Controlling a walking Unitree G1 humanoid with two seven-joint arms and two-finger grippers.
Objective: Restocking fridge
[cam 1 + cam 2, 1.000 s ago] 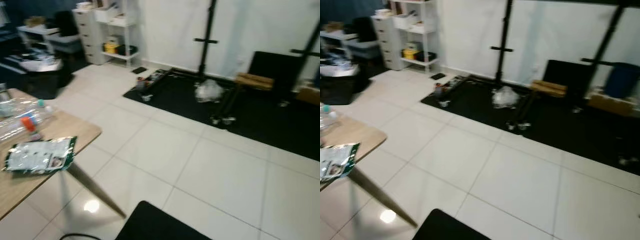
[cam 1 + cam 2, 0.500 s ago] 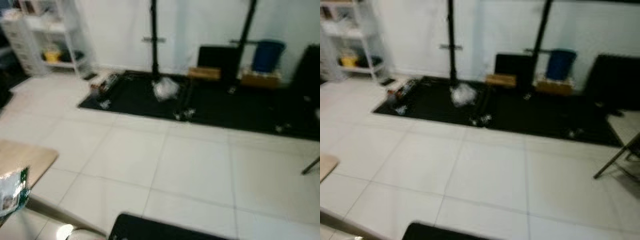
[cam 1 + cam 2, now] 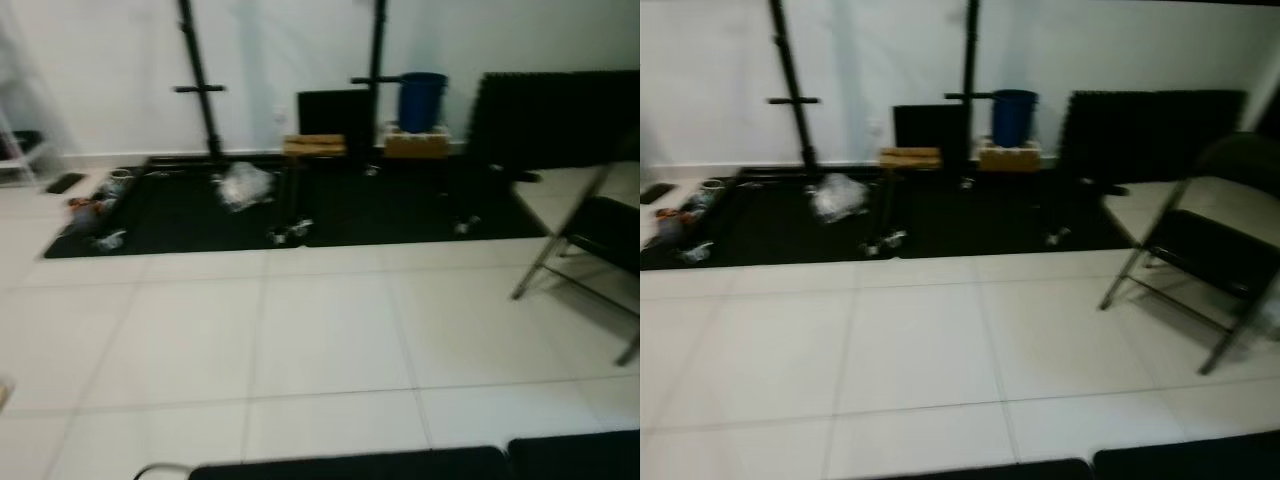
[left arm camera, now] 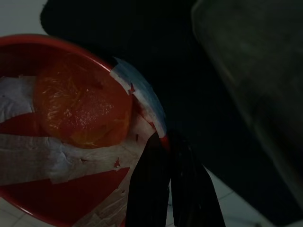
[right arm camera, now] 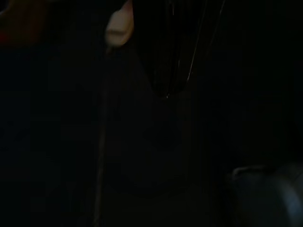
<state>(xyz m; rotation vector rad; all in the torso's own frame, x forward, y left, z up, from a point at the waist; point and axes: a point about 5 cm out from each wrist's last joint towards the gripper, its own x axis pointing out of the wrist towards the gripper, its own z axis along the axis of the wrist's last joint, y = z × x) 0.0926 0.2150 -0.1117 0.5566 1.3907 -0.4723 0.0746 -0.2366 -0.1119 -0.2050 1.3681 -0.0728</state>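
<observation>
The left gripper (image 4: 163, 142) is clamped on the rim of a red bowl (image 4: 57, 198) holding an orange fruit (image 4: 83, 106); the right gripper's fingers cannot be told. Crossing the tiled floor (image 3: 330, 340), keep the bowl level and skirt the folding chair (image 3: 1200, 250)

White tiled floor (image 3: 330, 340), black mat (image 3: 300, 205), white wall (image 3: 280, 50), folding chair (image 3: 1205, 250)
</observation>
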